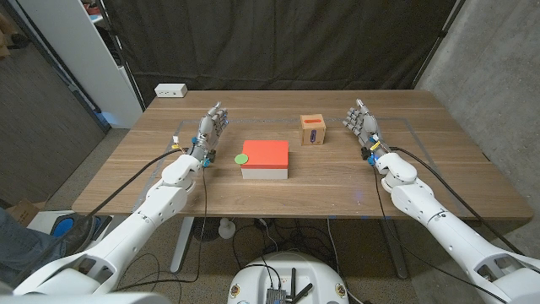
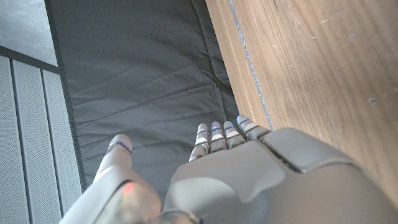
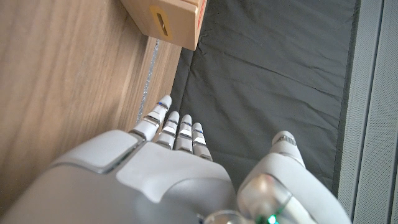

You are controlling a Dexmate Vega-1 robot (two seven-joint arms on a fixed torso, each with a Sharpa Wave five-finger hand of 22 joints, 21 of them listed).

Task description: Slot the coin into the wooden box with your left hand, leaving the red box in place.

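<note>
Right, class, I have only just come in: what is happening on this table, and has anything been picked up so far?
Nothing is being handled yet. The left robot hand and the right robot hand both hover open above the wooden table, holding nothing. The small round green coin lies on top of the left edge of the flat red rectangular box. The small wooden box with a red-marked slot on top stands behind the red box, nearer the right hand.

Even, soft overhead light; faint shadows; head view sharp; wrist views blurred up close.
</note>
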